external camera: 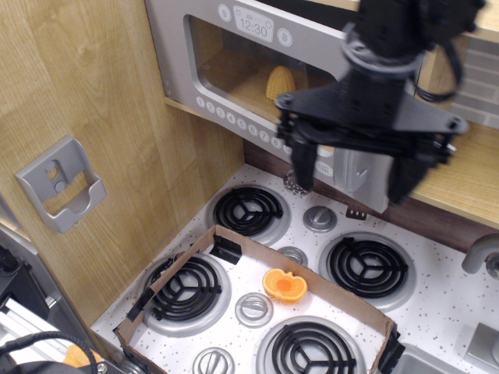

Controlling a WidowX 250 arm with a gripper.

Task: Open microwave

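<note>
microwave (pixel 234 70) at far edge, door ajar, clock 12:30, yellow corn toy (pixel 281 81) behind window | gripper (pixel 355 175) black, fingers spread wide, in front of door's handle side, grasping nothing | stove burners (pixel 249 210) below | cardboard tray (pixel 210 238) at near edge holds orange toy (pixel 284 284)

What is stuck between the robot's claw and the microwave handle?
Nothing visible is. The gripper hangs open right in front of the microwave, hiding most of its silver handle. The door's swing path over the stove looks free.
</note>
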